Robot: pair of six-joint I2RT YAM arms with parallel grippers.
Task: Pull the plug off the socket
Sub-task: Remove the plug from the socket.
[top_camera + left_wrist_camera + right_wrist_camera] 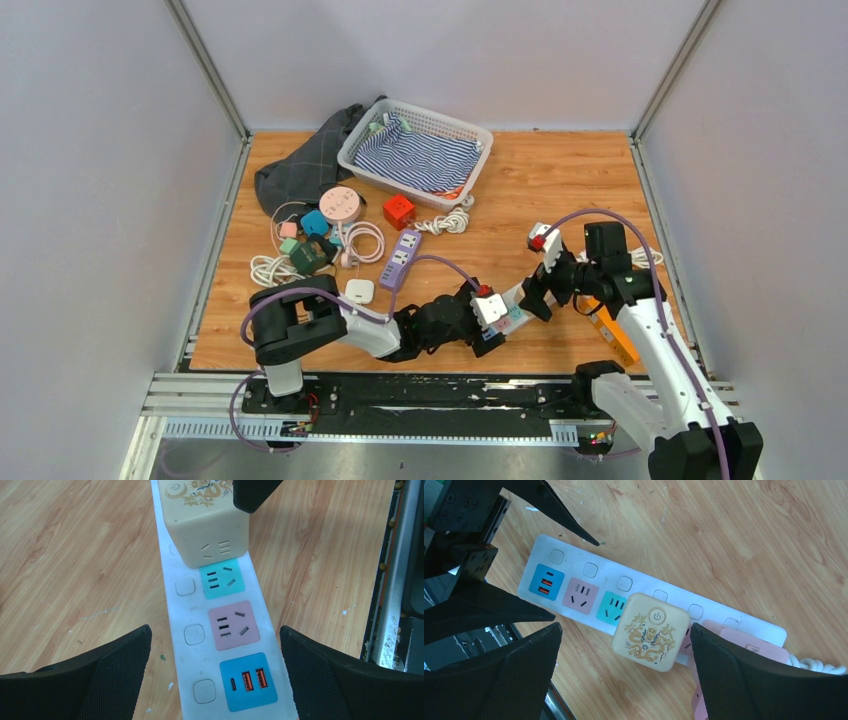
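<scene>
A white power strip with teal, pink and blue sockets lies on the wooden table near its front edge. A cream cube plug with a gold dragon print sits plugged into it, also seen in the left wrist view. A pink plug sits next to it. My left gripper is open, its fingers astride the strip's USB end without touching. My right gripper is open above the cube plug, one finger on each side, apart from it. In the top view both grippers, left and right, meet over the strip.
A white basket with striped cloth stands at the back. A dark cloth, a purple power strip, a red cube, a pink round socket and white cables lie left. An orange object lies by the right arm.
</scene>
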